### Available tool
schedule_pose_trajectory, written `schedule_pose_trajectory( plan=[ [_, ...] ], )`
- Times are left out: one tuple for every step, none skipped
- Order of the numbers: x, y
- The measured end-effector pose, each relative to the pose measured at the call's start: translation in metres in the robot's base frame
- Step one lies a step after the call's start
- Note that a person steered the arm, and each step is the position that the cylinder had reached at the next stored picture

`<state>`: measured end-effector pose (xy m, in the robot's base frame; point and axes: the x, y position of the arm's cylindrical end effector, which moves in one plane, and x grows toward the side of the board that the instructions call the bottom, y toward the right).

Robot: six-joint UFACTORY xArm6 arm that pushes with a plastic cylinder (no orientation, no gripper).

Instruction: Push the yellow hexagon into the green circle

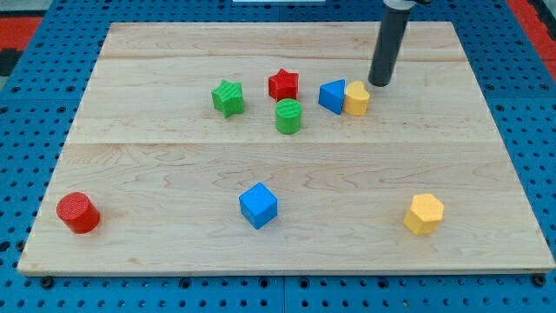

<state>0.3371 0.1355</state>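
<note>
My end effector is only a bare rod, so it has no jaws to open or close and grips nothing; my tip (379, 83) rests on the counter (174, 165) toward its far right corner, just beside the farther of two yellow blocks.

That yellow block (356, 98) touches a blue block (332, 96) on its left, and its shape is hard to read. The clearer yellow hexagon (424, 214) sits near the counter's near right corner, well apart from everything. The green circle (288, 116) stands near the middle, between the red star (283, 84) and the green star (228, 97) on one side and the blue block on the other.

If the far yellow one is my target, I judge a push from here would drive it into the blue block first, so both would move together. I should get behind it on the line to the green circle, and push slowly, correcting as it drifts. The blue cube (258, 205) and red cylinder (78, 213) near the front edge are out of the way.
</note>
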Motion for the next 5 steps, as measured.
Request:
schedule_pose_trajectory(
  plan=[
    [0.040, -0.023],
    [0.061, -0.050],
    [0.084, -0.055],
    [0.136, 0.038],
    [0.203, 0.092]
  ],
)
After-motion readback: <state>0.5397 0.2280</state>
